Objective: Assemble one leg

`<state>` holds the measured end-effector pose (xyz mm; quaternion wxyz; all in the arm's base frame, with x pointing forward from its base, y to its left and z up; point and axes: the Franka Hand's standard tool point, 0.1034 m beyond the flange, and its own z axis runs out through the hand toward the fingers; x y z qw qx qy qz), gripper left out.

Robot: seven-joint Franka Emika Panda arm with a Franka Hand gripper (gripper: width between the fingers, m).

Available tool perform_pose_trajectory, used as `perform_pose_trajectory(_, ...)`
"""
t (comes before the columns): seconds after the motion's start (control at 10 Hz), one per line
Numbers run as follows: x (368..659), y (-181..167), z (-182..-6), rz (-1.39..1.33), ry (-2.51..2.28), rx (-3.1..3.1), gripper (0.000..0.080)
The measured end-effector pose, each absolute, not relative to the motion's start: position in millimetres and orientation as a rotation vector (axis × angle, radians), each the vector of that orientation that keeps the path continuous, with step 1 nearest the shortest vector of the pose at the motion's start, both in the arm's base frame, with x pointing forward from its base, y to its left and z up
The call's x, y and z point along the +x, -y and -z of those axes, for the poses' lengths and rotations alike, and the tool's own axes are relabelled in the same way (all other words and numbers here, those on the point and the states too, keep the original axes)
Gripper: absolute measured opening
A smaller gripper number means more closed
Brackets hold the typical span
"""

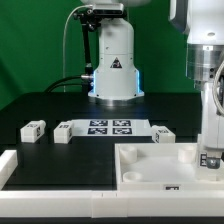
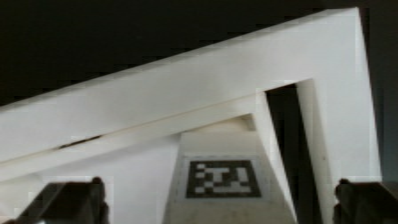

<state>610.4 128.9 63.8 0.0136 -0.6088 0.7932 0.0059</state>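
Observation:
In the wrist view a white leg [image 2: 222, 150] with a black-and-white tag on its face stands at the inner corner of the large white panel [image 2: 160, 95]. My gripper [image 2: 214, 208] straddles this leg with its jaws wide apart, and a gap shows on both sides between the leg and the dark fingertips [image 2: 64, 203]. In the exterior view the gripper [image 1: 211, 160] is low over the panel's corner at the exterior view's right, and the leg there is mostly hidden by it. Three more legs lie on the table: two at the left [image 1: 33, 129] [image 1: 63, 131] and one right of centre [image 1: 163, 135].
The marker board [image 1: 106, 127] lies mid-table in front of the robot base [image 1: 113, 70]. The large white panel [image 1: 150, 162] fills the front right. A white raised rail [image 1: 10, 165] runs along the front left edge.

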Motion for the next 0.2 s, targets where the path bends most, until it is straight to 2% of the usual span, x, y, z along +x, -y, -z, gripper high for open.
perform_pose_trajectory(0.2,610.4,-128.9,-63.8,-0.018,-2.470,-1.897,0.0649)
